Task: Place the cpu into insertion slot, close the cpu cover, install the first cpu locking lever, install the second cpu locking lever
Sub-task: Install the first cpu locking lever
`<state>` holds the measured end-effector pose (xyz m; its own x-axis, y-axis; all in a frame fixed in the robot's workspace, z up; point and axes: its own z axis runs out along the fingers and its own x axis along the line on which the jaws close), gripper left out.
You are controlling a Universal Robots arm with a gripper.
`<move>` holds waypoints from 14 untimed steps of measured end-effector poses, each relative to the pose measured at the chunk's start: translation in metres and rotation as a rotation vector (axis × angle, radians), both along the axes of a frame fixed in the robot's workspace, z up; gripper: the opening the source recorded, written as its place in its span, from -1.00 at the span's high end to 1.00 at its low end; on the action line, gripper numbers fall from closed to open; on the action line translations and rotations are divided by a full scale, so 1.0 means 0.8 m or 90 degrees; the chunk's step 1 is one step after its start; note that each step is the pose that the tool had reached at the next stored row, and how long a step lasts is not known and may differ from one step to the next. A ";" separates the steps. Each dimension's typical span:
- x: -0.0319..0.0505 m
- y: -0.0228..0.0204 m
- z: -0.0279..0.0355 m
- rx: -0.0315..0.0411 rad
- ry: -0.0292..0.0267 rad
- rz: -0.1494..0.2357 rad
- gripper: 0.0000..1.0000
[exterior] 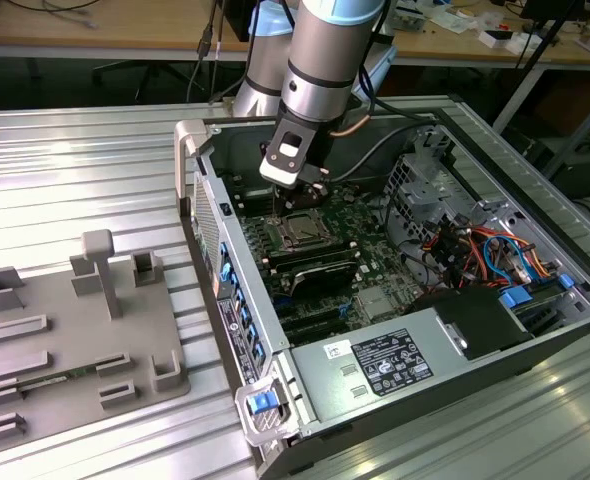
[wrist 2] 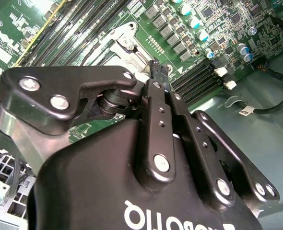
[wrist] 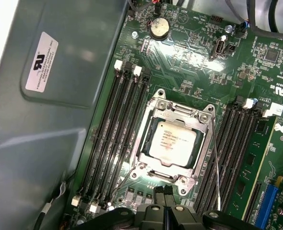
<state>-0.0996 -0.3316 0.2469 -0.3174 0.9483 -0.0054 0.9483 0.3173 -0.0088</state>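
Observation:
The cpu (wrist: 172, 142) lies flat in its socket on the green motherboard, silvery top up, and it also shows in the exterior view as the cpu (exterior: 300, 232). The cpu cover (wrist: 180, 113) is down, framing the chip. One thin wire lever (wrist: 215, 158) runs along one side of the socket and a second wire lever (wrist: 125, 177) angles off the opposite corner; whether either is latched I cannot tell. My gripper (wrist: 165, 193) hovers just off the socket's edge, shut with nothing between its fingers. The gripper (exterior: 300, 192) hangs above the socket. Its tips (wrist 2: 157, 72) hide part of the socket.
Black memory slots (wrist: 122, 129) flank the socket on both sides. The case's grey wall (wrist: 45, 120) stands close by. A power supply (exterior: 390, 362) with a white label, drive cables (exterior: 475, 250) and a grey fixture plate (exterior: 75, 340) outside the case surround the work area.

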 end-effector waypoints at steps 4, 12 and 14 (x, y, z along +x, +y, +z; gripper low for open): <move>0.000 0.0000 0.0000 0.0000 0.0000 0.017 0.79; 0.000 0.0000 0.0000 0.0000 0.0000 0.061 0.79; 0.000 0.0000 0.0009 0.0000 0.0000 0.069 0.79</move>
<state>-0.0996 -0.3315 0.2476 -0.4182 0.9084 -0.0054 0.9084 0.4181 -0.0087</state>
